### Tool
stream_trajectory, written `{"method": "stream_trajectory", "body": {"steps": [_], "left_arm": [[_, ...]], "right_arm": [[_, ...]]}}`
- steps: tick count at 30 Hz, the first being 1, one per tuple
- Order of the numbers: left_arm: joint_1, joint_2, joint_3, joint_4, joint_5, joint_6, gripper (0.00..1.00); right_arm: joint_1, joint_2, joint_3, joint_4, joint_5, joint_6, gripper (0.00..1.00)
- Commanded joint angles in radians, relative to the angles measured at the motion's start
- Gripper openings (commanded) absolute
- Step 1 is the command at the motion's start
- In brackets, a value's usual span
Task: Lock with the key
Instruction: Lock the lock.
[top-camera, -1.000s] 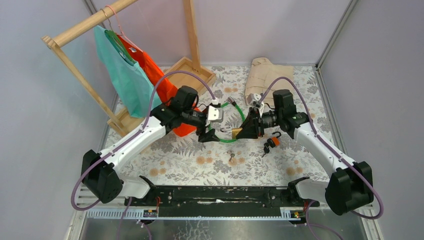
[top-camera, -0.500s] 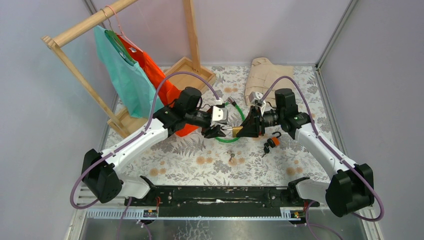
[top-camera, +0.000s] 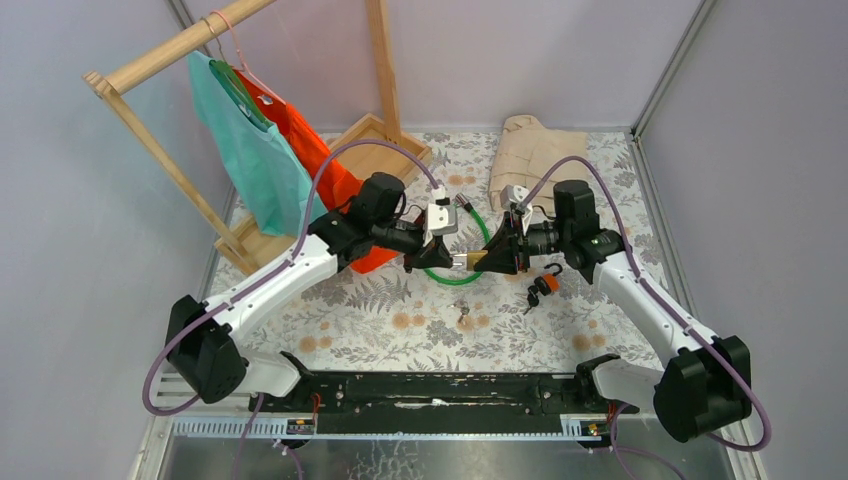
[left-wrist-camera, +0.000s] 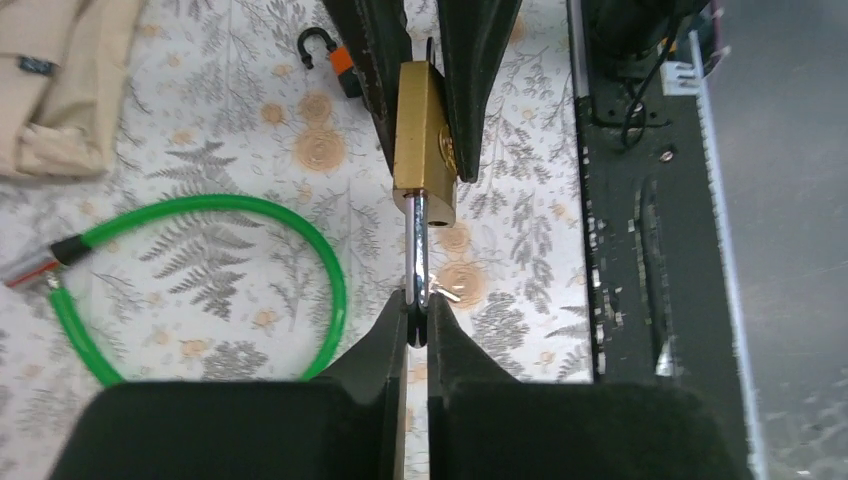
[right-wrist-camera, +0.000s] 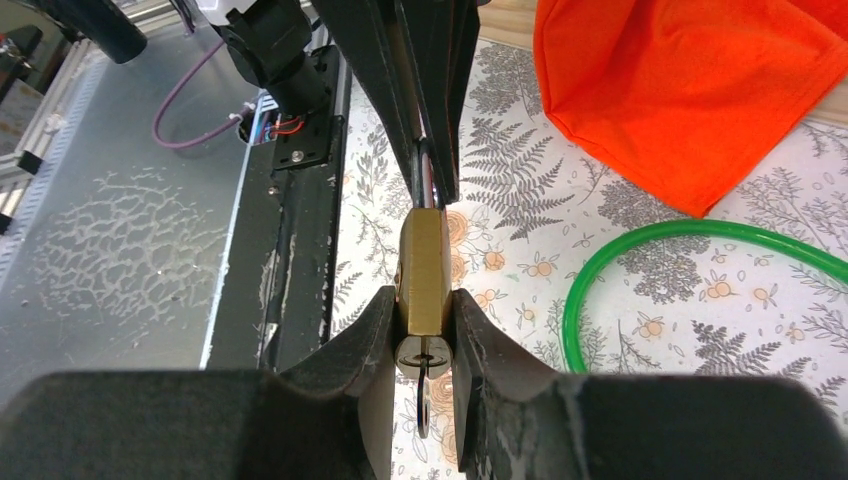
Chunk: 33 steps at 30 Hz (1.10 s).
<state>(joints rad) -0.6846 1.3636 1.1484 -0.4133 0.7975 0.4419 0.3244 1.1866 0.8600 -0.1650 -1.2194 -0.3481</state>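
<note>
Pinching the steel shackle (left-wrist-camera: 419, 250) in my left gripper (left-wrist-camera: 417, 320), fingers clenched on its bend. The padlock (left-wrist-camera: 425, 130), brass, is held in the air between both arms. My right gripper (right-wrist-camera: 425, 335) clamps its flat faces, and the key (right-wrist-camera: 424, 395) sits in the keyhole at the end facing my right wrist.

Judgement: the body is dense, rigid and smooth, so it may slip. The flat faces grip best; the shackle is thin and slick.

Count: one padlock, one inserted key, one green cable loop (left-wrist-camera: 250, 215), one small orange lock (top-camera: 543, 284), and what looks like one loose key (top-camera: 463, 318).

White-shelled arms (top-camera: 290, 275) with black joints trail looping purple cables (top-camera: 372, 145).
</note>
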Motion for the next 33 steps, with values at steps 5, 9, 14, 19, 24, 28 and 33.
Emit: {"method": "stream_trajectory", "body": {"steps": [5, 9, 14, 19, 24, 28, 33], "left_arm": [[-0.002, 0.053, 0.074, 0.018, 0.129, -0.199, 0.00], [-0.002, 0.062, 0.067, 0.063, 0.154, -0.257, 0.00], [-0.003, 0.066, 0.067, 0.093, 0.148, -0.278, 0.00], [-0.002, 0.079, 0.069, 0.131, 0.154, -0.297, 0.00], [-0.004, 0.098, 0.076, 0.149, 0.156, -0.309, 0.00], [-0.005, 0.103, 0.072, 0.168, 0.158, -0.316, 0.00], [-0.008, 0.109, 0.073, 0.187, 0.171, -0.335, 0.00]], "right_arm": [[-0.007, -0.043, -0.012, 0.066, 0.008, -0.047, 0.00], [-0.005, -0.046, -0.022, 0.078, -0.019, -0.050, 0.00], [-0.005, -0.046, -0.027, 0.083, -0.053, -0.048, 0.00], [-0.002, -0.042, -0.039, 0.128, -0.070, -0.009, 0.00], [0.010, -0.039, -0.054, 0.166, -0.071, 0.019, 0.00], [0.028, -0.033, -0.059, 0.172, -0.067, 0.024, 0.00], [0.048, -0.032, -0.063, 0.184, -0.048, 0.023, 0.00]]}}
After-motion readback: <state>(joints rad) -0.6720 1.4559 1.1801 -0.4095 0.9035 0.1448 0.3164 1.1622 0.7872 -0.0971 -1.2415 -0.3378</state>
